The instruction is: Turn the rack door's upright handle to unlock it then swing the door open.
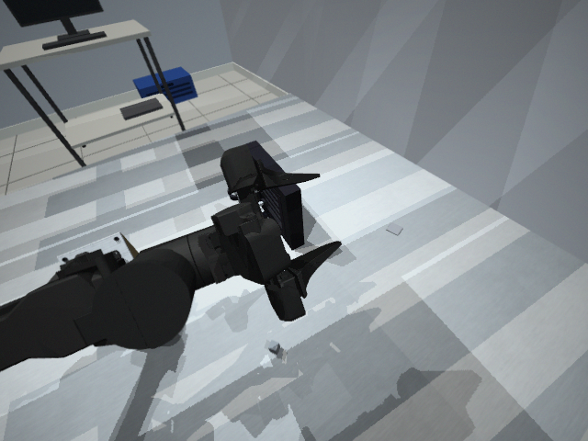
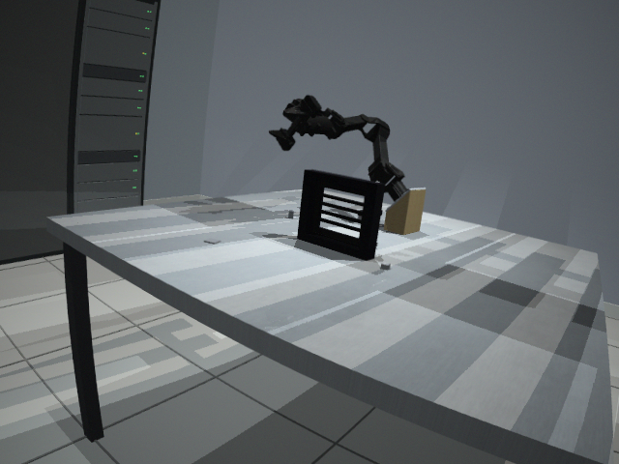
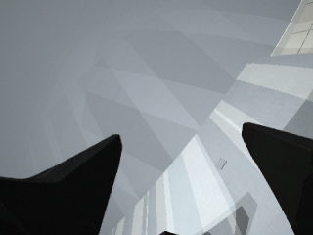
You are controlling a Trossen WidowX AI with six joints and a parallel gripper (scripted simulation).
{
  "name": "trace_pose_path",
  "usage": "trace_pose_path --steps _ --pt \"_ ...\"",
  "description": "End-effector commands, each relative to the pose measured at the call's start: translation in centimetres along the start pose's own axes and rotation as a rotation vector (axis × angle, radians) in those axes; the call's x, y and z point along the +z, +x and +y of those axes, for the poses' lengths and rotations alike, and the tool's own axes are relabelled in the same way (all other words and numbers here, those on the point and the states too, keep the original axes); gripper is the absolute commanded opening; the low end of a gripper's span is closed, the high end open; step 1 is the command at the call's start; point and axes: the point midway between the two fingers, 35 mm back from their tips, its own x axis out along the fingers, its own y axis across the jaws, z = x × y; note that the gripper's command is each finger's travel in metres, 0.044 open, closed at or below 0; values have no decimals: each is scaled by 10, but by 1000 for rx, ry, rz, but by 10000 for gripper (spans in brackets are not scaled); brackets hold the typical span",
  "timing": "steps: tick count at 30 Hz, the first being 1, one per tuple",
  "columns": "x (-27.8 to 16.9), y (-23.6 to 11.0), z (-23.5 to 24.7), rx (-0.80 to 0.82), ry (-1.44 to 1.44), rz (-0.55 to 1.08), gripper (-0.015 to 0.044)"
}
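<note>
2 near corners of a judgement come first: reach the handle with the fingers clear of the frame, and leave the loose pieces alone.

Nearest, well inside the front edge of the worktop (image 1: 474,246) (image 2: 349,309) (image 3: 205,171), 1 small grey block (image 2: 385,266) sits just beside the foot of the rack frame (image 1: 295,213) (image 2: 339,177). Toward the left corner lies 1 flat chip (image 1: 394,229) (image 2: 212,242) (image 3: 222,164), well apart from the frame.

Next comes the frame, upright and well in from the edges, with the slatted door (image 1: 275,204) (image 2: 342,216) appearing to lie in its plane. The handle cannot be made out; it is probably on the face toward the arm.

Beyond and above, the claw (image 1: 330,209) (image 2: 278,122) (image 3: 182,135) is spread wide with nothing between its fingers. It hangs higher than the frame, so the step seems to be reaching the handle. Best to draw back toward the wooden base (image 2: 403,215), lower on that side, and set 1 finger on each side of the handle before squeezing. Coming straight down risks a knock on the top rail. The turn should follow the handle's own axis.

Farther back, 1 more small piece (image 1: 274,347) (image 2: 290,214) needs a wide berth.
</note>
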Motion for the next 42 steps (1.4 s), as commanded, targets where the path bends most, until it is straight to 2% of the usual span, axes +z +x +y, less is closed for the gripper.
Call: trace_pose_path --steps 1,4,5,24,42 --pt "0 0 0 1 1 2 374" --pt "-6 4 5 14 9 37 295" --pt "-10 7 8 22 14 57 289" --pt "-94 42 64 47 134 516 289" --pt "-169 43 106 -57 84 919 289"
